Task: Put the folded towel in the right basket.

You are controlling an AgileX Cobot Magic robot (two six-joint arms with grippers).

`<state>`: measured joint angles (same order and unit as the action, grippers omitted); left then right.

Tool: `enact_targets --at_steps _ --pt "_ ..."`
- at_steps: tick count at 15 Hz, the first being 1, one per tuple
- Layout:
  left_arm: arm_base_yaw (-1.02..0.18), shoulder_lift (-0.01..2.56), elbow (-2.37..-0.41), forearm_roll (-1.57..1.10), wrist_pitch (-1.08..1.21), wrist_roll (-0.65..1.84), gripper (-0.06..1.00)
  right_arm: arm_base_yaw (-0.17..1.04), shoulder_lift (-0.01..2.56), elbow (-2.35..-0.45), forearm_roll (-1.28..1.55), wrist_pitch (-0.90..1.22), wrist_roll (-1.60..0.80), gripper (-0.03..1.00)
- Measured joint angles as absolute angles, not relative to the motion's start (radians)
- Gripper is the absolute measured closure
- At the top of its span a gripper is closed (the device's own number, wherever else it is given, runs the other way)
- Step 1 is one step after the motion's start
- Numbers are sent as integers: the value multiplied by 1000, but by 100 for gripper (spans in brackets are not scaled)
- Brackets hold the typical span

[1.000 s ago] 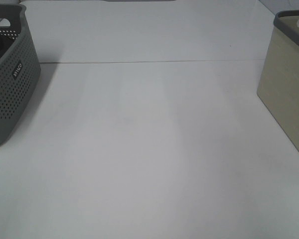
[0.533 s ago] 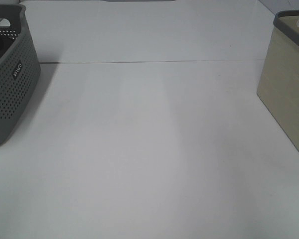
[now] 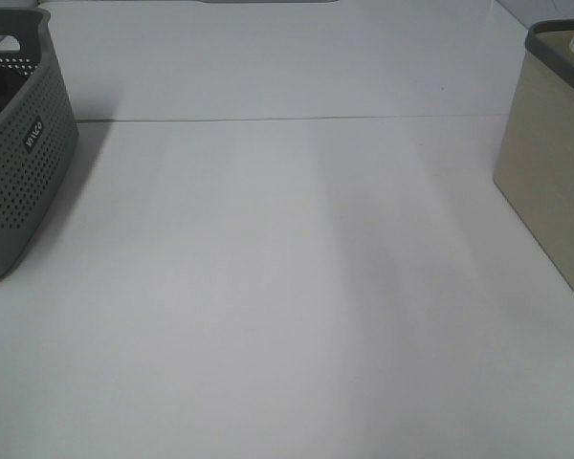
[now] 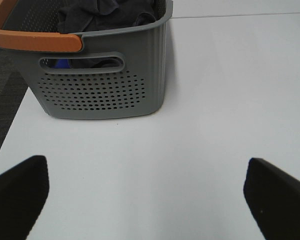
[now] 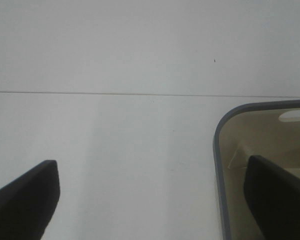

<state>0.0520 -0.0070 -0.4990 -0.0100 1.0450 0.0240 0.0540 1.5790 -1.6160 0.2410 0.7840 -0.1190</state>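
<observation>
No folded towel lies on the white table (image 3: 287, 287). Dark crumpled cloth (image 4: 110, 12) fills the grey perforated basket (image 4: 105, 95), which stands at the far left in the high view (image 3: 29, 182). The beige right basket (image 3: 550, 163) stands at the right edge; its grey rim (image 5: 220, 150) and bare inside show in the right wrist view. My left gripper (image 4: 147, 200) is open and empty, high over the table in front of the grey basket. My right gripper (image 5: 150, 200) is open and empty, with one finger (image 5: 277, 195) over the beige basket's corner. Neither gripper shows in the high view.
The grey basket has an orange handle (image 4: 35, 42) and a blue item (image 4: 62, 63) behind its side slot. A thin seam (image 3: 287, 119) crosses the table at the back. Dark floor (image 4: 2, 75) lies beyond the table's left edge.
</observation>
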Motion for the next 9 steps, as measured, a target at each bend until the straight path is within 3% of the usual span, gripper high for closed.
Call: enact_targets --at_steps 4,9 --pt "52 -7 -499 -10 1045 24 -5 60 1579 -1616 244 816 -101 1" --pt "52 -7 -499 -10 1045 24 -5 216 1579 -1616 50 818 30 1"
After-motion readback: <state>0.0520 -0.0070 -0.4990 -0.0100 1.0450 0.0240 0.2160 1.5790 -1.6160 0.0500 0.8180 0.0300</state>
